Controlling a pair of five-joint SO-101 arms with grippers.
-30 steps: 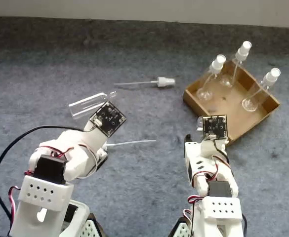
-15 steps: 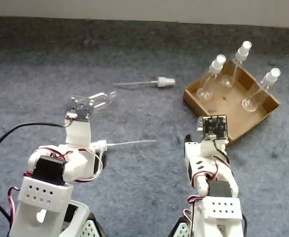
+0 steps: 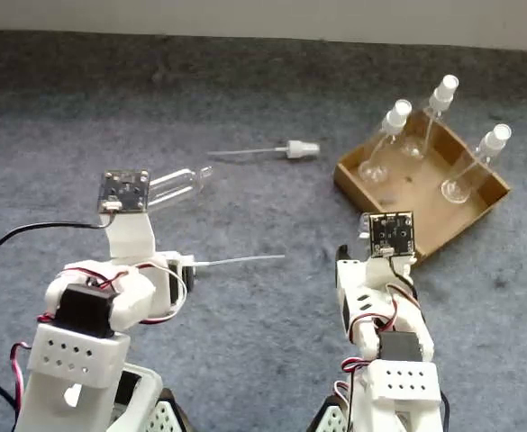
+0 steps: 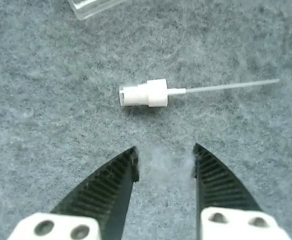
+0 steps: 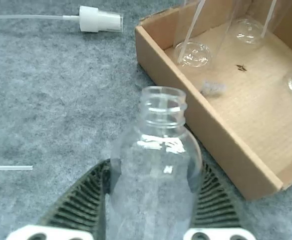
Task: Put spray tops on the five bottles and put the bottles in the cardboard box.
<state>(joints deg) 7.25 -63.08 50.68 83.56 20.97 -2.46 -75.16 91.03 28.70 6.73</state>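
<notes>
- Left claw apart; spray top flat on the bench just ahead, long axis running finger to finger, so a wrist turn looks needed
- Right claw clamped on an uncapped bottle beside the cardboard box

Your work surface is a table covered edge to edge in grey, short-pile carpet. Four things lie directly on it. The cardboard box sits at the far right, turned so that one corner points toward the arms. Just to its left lies the far spray top, on its side, its thin tube pointing away from the box. Nearer you and further left, a clear bottle lies on its side. The near spray top lies close to that bottle, its tube stretched toward the table's middle.
</notes>
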